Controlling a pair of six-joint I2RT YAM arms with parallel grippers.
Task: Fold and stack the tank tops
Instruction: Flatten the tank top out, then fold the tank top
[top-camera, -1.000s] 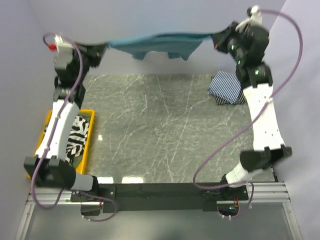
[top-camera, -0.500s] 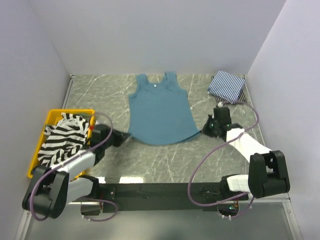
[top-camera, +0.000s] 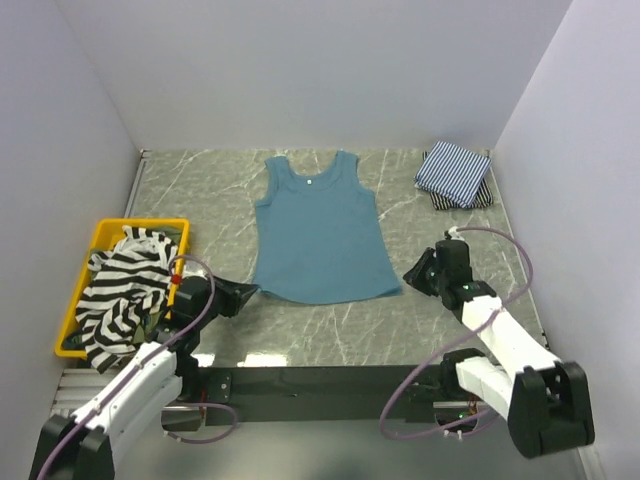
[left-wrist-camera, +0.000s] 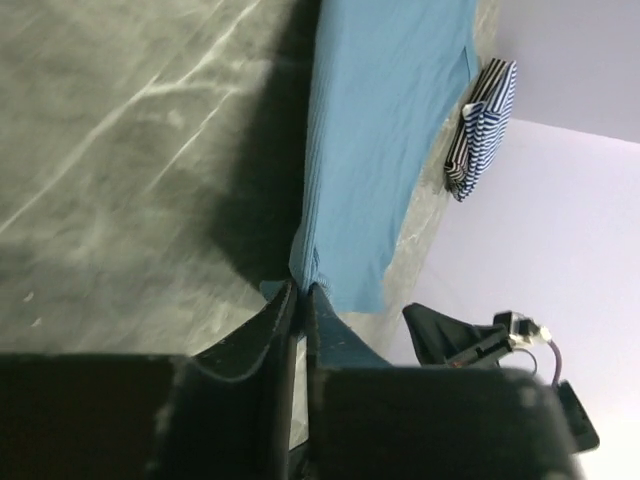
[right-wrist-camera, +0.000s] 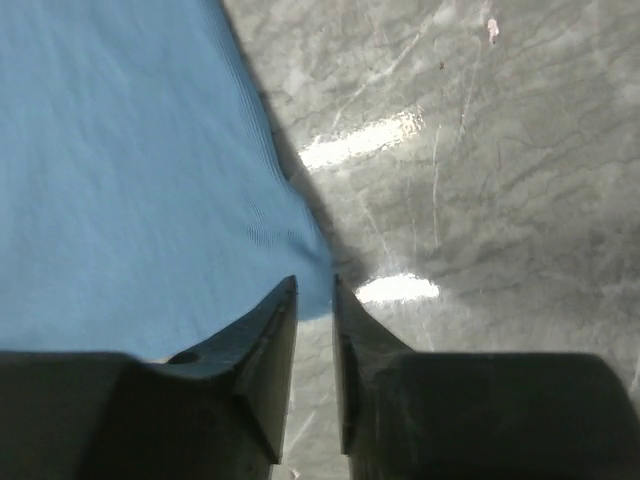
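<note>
Left jaws pinch the plain teal-blue cloth tank top (top-camera: 320, 235) — right jaws barely spread. Retreating now could drag it crooked.

Bare table (top-camera: 200, 200) is left open on both sides of the teal tank top (top-camera: 322, 235); passage is blocked by the yellow bin (top-camera: 178, 224) at left and the folded pinstriped top (top-camera: 455, 173) at far right.
</note>
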